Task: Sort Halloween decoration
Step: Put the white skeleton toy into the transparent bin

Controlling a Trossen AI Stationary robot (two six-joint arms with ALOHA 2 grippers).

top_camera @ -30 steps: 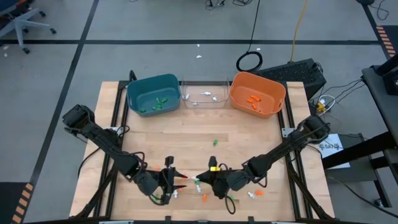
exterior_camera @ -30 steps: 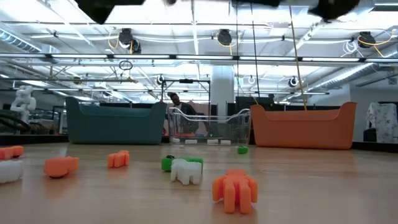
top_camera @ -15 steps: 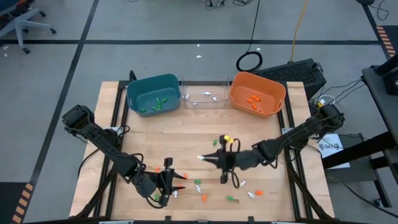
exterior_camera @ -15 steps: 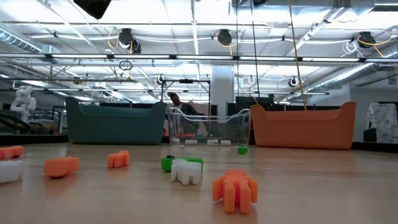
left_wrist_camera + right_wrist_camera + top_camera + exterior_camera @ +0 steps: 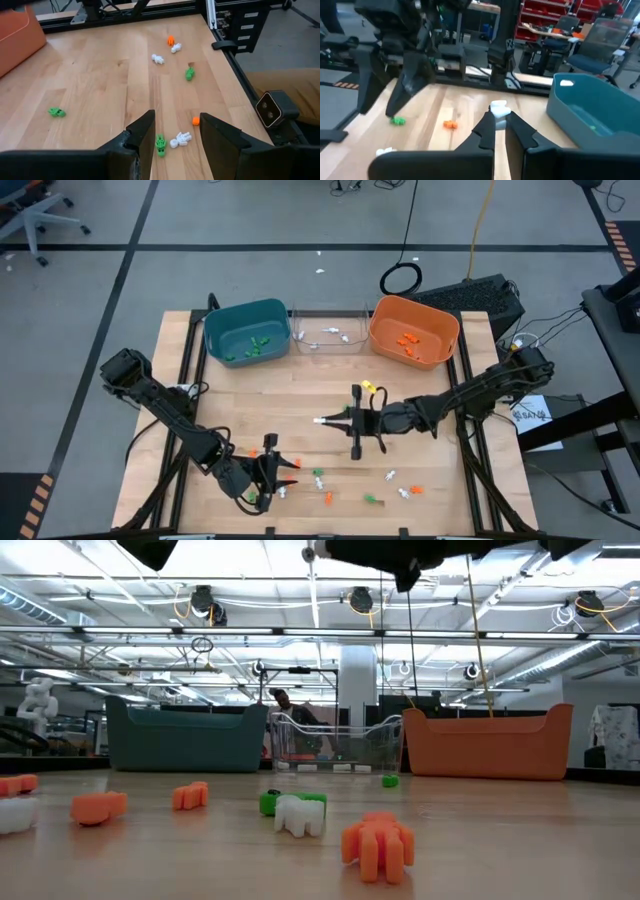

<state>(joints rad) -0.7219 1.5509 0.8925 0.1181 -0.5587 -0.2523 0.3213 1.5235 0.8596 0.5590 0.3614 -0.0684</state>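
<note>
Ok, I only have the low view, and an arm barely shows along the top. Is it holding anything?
Observer: Yes. The right gripper is shut on a white trinket.
Operator: Where over the table?
Observer: Above the middle of the table, short of the clear bin.
Operator: And the left gripper?
Observer: The left gripper is open, held well above the table near the front edge, with a green trinket and a white skeleton just ahead of it.
</note>
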